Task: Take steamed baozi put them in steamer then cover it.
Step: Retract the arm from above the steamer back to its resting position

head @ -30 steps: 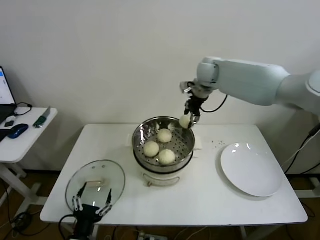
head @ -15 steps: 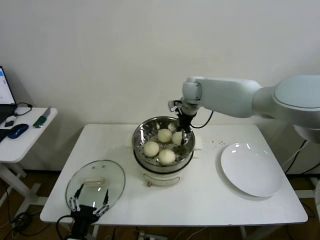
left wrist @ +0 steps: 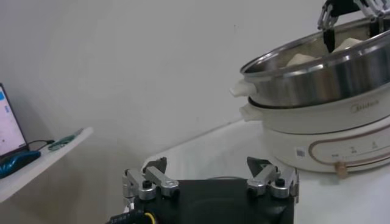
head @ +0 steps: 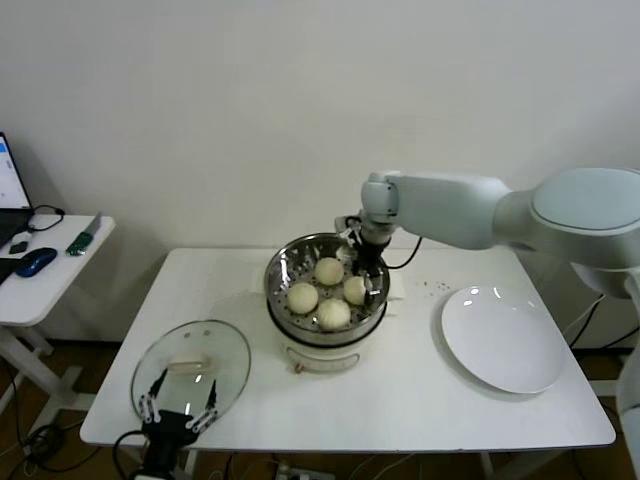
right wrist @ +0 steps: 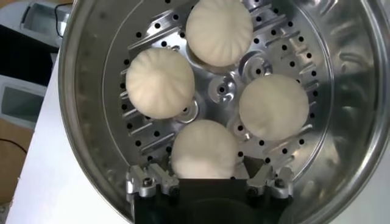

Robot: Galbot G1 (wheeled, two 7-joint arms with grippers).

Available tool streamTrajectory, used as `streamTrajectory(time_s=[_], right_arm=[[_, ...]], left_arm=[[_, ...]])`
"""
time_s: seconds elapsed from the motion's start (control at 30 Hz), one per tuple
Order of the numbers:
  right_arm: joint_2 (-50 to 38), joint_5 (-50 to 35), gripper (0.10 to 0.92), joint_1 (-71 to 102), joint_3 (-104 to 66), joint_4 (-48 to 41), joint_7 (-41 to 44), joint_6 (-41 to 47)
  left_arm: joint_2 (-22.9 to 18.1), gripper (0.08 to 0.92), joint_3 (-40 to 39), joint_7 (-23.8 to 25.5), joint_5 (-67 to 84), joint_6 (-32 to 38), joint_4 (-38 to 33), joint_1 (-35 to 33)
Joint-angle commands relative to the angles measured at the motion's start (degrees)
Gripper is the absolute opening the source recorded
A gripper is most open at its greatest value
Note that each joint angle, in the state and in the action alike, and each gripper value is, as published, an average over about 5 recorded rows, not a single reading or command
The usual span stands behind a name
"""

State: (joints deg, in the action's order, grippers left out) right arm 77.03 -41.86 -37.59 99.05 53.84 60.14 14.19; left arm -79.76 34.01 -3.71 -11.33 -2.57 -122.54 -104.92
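Cutting off the laptop [head: 8, 185] at the head view's left edge, leaving only a sliver of screen. Losing the left arm below the near edge, with just the left gripper [head: 180, 408] showing, covering part of the glass lid [head: 190, 362] at its near rim. Hiding most of the cooker base [head: 318, 358] under the steamer [head: 278, 290]. Rendering the right gripper [head: 362, 268] too small there to separate its fingertips. Leaving the dark specks [head: 436, 287] between steamer and plate [head: 500, 340] too small to identify. In the left wrist view, cropping the steamer at the view's edge and showing only the tops of the steamed baozi [left wrist: 300, 59] over its rim. In the right wrist view, masking the near side of the closest bun [right wrist: 204, 146] behind the gripper's black body, and clipping the steamer's rim at the edges.
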Motion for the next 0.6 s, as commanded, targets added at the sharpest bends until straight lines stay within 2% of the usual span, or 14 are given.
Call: streamTrajectory(time_s=[0.03,0.3,0.47,0.6], right_arm=[[-1.66,-0.17,0.818,-1.7,-1.33,1.34,0.89,-0.26],[-7.97,-2.2,0.823,-8.03,-3.37,3.93,1.68,-3.54],[-16.53,-3.76,0.823,-9.52,-6.64,9.46,-10.79,-10.19],[-23.95,-3.39,0.823,-6.69,-13.04,14.08,-18.67,-11.55]], left_arm=[[-0.05,0.823,0.04,-0.08,-0.05,-0.16,0.11,0.06],[-0.24,0.823,0.12,-0.28,-0.16,-0.13,0.19,0.05],[-0.13,0.823,0.25,-1.08,-0.12,-0.23,0.42,0.39],[-0.05,0.823,0.21,-1.59,-0.2,-0.43,0.54,1.44]])
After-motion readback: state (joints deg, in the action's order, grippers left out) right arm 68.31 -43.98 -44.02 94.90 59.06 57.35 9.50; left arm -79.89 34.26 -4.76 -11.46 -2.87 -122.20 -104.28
